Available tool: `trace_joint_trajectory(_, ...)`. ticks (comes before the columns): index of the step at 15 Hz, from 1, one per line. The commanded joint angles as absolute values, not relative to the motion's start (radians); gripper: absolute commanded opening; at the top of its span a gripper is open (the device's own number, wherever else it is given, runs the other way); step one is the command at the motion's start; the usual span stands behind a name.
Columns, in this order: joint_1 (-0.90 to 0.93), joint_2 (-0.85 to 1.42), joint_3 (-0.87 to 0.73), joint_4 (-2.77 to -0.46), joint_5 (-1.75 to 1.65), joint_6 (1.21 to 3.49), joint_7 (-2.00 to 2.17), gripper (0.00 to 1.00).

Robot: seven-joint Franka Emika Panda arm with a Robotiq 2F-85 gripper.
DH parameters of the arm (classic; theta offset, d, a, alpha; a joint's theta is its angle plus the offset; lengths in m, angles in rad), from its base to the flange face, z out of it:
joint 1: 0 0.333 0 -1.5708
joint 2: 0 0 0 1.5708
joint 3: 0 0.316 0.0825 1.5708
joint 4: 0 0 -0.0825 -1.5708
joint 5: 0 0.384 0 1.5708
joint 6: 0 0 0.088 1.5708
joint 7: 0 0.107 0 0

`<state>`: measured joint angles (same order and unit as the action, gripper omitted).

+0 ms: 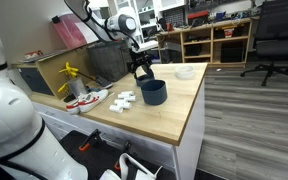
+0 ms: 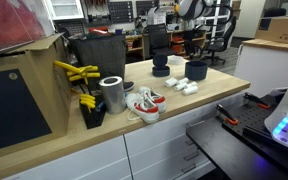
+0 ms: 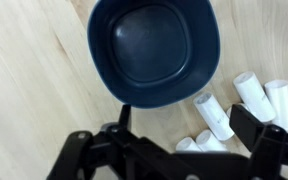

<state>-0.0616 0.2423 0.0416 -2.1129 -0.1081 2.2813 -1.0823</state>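
The fingers (image 3: 259,135) stand spread wide and released, gripping nothing. In the wrist view they hang over the near rim of a dark blue bowl (image 3: 154,50). The bowl sits upright on the wooden bench (image 1: 174,120), and in an exterior view the fingers hover just above it, at its far side (image 1: 141,68).

The closest clutter is a cluster of small white cylinders (image 3: 214,115) lying on their sides on the bench just beside the bowl. In the wrist view one of them lies close by a fingertip, apart from the bowl's wall by a narrow strip of wood. In an exterior view the same cluster lies between the bowl and a pair of red and white shoes (image 1: 84,100).

Farther along the bench, well apart from the bowl:
- A metal can (image 2: 112,95) stands just beside the shoes.
- Yellow-handled tools (image 2: 79,72) stick out above a black holder (image 2: 92,113).
- A dark box (image 2: 99,55) stands behind them.

On the bowl's other side, a shallow white dish (image 1: 185,72) rests near the bench's edge.

Off the bench, an office chair (image 1: 269,40) stands on the floor in front of wooden shelves (image 1: 214,40).
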Motion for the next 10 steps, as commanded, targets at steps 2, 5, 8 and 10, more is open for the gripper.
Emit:
trace_joint_trajectory(2,-0.068,0.243,0.017,-2.06,-0.039,2.229,-0.907,1.0)
trace_joint_trajectory(5,-0.075,0.261,0.007,-2.039,-0.012,2.238,-0.779,1.0)
trace_joint_trajectory(8,-0.086,0.307,-0.003,-1.983,0.018,2.245,-0.655,1.0)
trace_joint_trajectory(10,-0.099,0.356,-0.01,-1.922,0.029,2.246,-0.573,1.0)
